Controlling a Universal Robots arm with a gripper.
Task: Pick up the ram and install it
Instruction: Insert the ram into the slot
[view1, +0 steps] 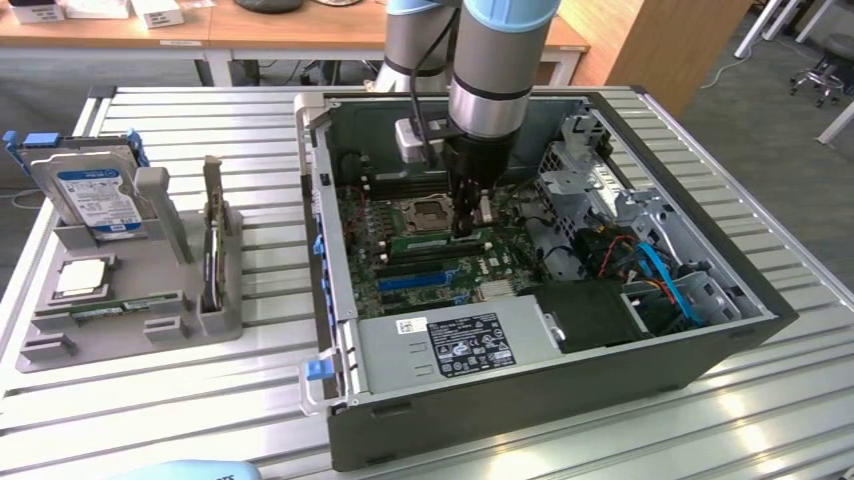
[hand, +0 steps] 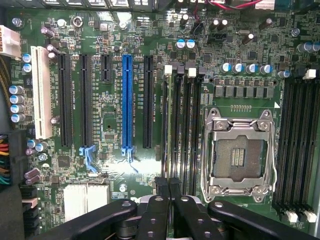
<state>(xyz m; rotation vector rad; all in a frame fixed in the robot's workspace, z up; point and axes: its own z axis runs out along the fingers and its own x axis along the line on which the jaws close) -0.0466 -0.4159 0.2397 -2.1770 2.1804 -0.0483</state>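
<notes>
Fingers (hand: 161, 192) sit closest to the wrist lens, pressed together on the near end of the ram (hand: 168, 130). I see it edge-on, running along the memory slot just beside the empty CPU socket (hand: 240, 155). From the exterior view the green stick (view1: 424, 243) lies low inside the open computer case (view1: 534, 400). I cannot tell whether it is seated.

Risks, as I judge them:
- The grip is at one end, so a downward push could tilt the stick and jam it in the slot.
- If the notch is off or the white end latch (hand: 168, 70) is shut, force would go into the board.

Writing: the hard drive (view1: 91, 190) has a blue-and-white label and the power supply has a sticker (view1: 461, 345). White print runs beside the blue slot (hand: 127, 100). None of it is legible to me.
</notes>
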